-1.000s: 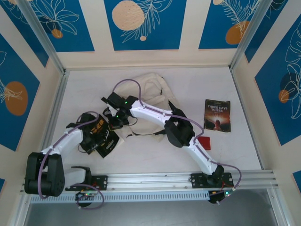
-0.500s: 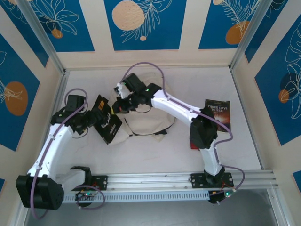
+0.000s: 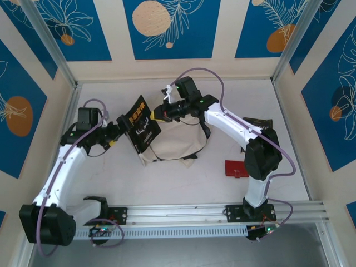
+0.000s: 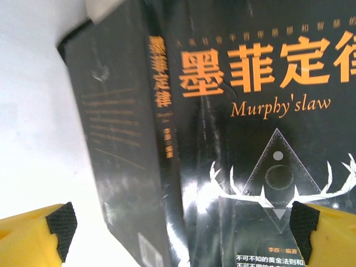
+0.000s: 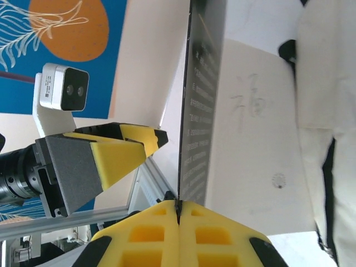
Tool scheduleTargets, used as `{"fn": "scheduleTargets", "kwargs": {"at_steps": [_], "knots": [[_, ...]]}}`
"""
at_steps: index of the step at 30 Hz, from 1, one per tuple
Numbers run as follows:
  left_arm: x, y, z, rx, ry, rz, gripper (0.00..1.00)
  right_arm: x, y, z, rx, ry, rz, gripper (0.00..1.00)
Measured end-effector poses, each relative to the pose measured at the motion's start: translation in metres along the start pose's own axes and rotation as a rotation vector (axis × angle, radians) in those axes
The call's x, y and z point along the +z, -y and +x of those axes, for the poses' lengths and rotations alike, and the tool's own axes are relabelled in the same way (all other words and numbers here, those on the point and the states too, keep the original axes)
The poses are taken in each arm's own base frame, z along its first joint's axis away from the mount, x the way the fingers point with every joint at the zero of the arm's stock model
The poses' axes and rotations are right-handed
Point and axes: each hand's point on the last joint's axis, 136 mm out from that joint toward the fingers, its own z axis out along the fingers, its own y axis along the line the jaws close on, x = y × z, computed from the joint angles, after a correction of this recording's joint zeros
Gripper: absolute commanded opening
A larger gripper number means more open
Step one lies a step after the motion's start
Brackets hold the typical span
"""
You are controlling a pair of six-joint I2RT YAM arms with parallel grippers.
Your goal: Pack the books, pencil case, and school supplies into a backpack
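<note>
A black book (image 3: pixel 142 127) with orange lettering stands tilted against the left side of the cream-white backpack (image 3: pixel 178 142). My right gripper (image 3: pixel 157 115) is shut on the thin edge of its cover (image 5: pixel 192 139), and the white inside page (image 5: pixel 250 144) shows beside the jaws. My left gripper (image 3: pixel 117 132) is wide open at the book's left side, with the front cover (image 4: pixel 250 139) facing it between the yellow fingers (image 4: pixel 33 239). A dark brown book (image 3: pixel 257 122) lies at the right, partly under my right arm. The red pencil case (image 3: pixel 236 168) lies flat in front of it.
Metal frame rails (image 3: pixel 64 128) and patterned walls border the table on the left, back and right. A mounting rail (image 3: pixel 183 212) runs along the near edge. Bare table shows left of the book and in front of the backpack.
Both grippers moved up and to the right with the black book, lifting it onto the backpack's left side. My left gripper opened and let go. The right arm uncovered the pencil case.
</note>
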Motion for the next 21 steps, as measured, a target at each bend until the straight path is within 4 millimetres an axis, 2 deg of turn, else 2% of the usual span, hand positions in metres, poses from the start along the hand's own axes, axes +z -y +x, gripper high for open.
{"fn": "scheduleTargets", "kwargs": {"at_steps": [6,11,13,17,19,21], "knots": [[0.035,-0.02,0.017,-0.043,-0.115,-0.014,0.99,0.009,0.021,0.011,0.059,-0.023,0.013,0.0],[0.048,-0.03,0.021,-0.046,-0.139,-0.031,0.92,0.016,0.027,0.008,0.067,-0.025,0.012,0.0],[0.049,-0.03,0.02,-0.039,-0.139,-0.031,0.85,0.019,0.031,0.009,0.074,-0.03,0.016,0.12],[0.051,-0.031,0.019,-0.034,-0.138,-0.035,0.67,0.024,0.041,0.011,0.095,-0.039,0.029,0.49],[0.053,-0.034,0.02,-0.035,-0.144,-0.045,0.58,0.025,0.045,0.014,0.099,-0.043,0.039,0.59],[0.055,-0.037,0.021,-0.041,-0.149,-0.056,0.49,0.026,0.052,0.016,0.11,-0.038,0.06,0.65]]}}
